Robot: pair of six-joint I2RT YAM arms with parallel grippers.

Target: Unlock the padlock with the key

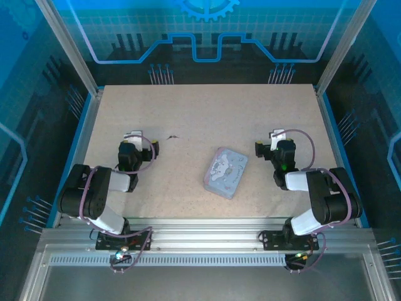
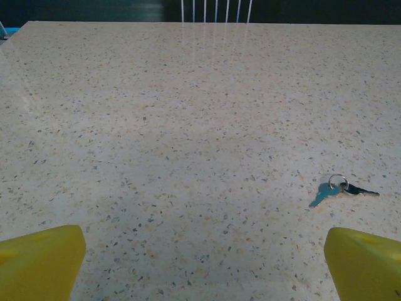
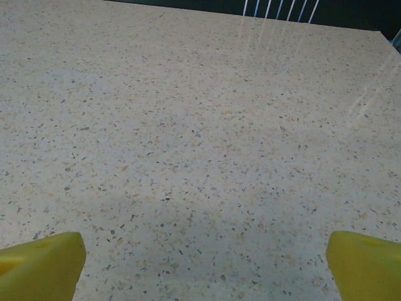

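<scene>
- Top external view: both arms folded low, wrists pointing forward over the table [image 1: 188, 113].
- Left gripper [image 2: 203, 254] and right gripper [image 3: 203, 257] spread wide, holding nothing.
- Key [image 2: 326, 194] flat ahead-right of left gripper, untouched; tin box [image 1: 225, 171] between arms.

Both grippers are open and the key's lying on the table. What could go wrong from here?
1. The key lies flat on the table, right of the open left gripper centreline. Closing as aligned now would probably miss or shove it.
2. Two pieces share its ring, so a pinch may catch the wrong one.
3. The tin sits mid-table, where a reach across could bump it.
</scene>
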